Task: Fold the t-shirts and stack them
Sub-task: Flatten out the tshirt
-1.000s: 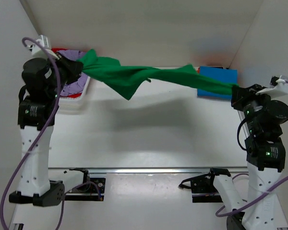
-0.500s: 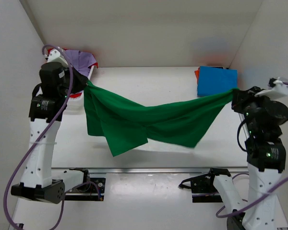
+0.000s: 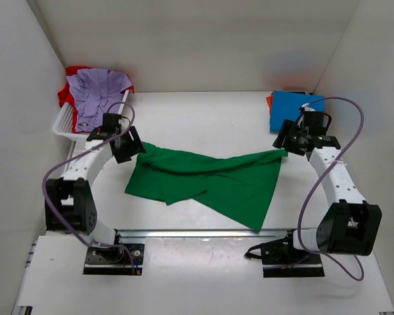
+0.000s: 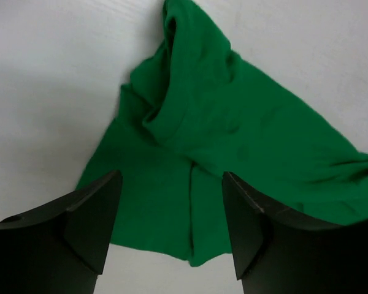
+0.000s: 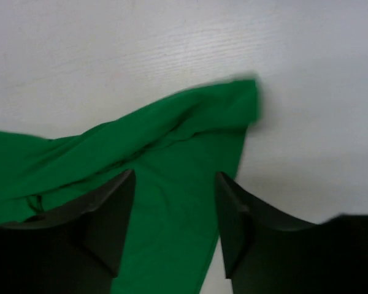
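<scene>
The soft green t-shirt point(image 3: 213, 180) is laid in wrinkly folds on the smooth white table point(image 3: 203, 115); at its left corner the left gripper point(image 3: 131, 149) is spread open; at its right corner the right gripper point(image 3: 282, 144) is spread open too; nothing is pinched.

A spread t-shirt point(image 3: 210, 180) is lying across the middle of the bench point(image 3: 203, 118), between the left claw point(image 3: 130, 149) and the right claw point(image 3: 284, 139). A basket point(image 3: 64, 121) is sitting at the far left with heaped t-shirts point(image 3: 95, 92) in it. A folded t-shirt point(image 3: 295, 110) is lying at the far right.
</scene>
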Robot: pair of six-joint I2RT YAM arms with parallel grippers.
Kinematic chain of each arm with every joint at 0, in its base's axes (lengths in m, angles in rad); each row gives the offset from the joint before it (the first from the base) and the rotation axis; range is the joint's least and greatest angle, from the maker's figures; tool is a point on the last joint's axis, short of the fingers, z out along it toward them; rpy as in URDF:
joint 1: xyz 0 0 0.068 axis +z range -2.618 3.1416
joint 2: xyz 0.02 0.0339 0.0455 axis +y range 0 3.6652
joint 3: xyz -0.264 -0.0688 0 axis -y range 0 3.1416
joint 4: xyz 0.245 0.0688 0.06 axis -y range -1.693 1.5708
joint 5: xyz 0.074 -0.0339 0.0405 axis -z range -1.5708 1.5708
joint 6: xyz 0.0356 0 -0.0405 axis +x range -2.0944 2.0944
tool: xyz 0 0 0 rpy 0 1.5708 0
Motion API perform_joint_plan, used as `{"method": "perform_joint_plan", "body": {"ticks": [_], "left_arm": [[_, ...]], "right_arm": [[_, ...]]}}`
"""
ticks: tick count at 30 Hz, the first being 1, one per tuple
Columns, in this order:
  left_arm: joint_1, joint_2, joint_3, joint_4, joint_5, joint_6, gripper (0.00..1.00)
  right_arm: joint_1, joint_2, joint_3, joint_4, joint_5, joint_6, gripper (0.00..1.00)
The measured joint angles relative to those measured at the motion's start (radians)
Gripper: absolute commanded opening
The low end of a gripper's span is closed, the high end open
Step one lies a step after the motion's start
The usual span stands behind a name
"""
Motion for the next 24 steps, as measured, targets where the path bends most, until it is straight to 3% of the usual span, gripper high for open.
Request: {"method": "perform_joint_plan", "body": {"ticks": [7, 16, 21, 24], "left_arm": [[-0.045, -0.22, -0.153, -0.008, -0.025, 0.011, 0.84], [-0.064, -0.18, -0.277, -0.038, -0.092, 0.043, 0.93], [-0.062, -0.15, -0.361, -0.025, -0.113, 0.048, 0.92], [-0.064, -0.126, -0.396, -0.008, -0.117, 0.042, 0.83]], "right_arm": [[0.103, -0.097, -0.106, -0.054, 0.041, -0.01, 0.61], [0.392, -0.212, -0.4, -0.188, 0.043, 0.137, 0.66], [0.502, -0.253, -0.509, -0.217, 0.065, 0.248, 0.71], [0.565, -0.227, -0.514, -0.235, 0.083, 0.295, 0.75]]}}
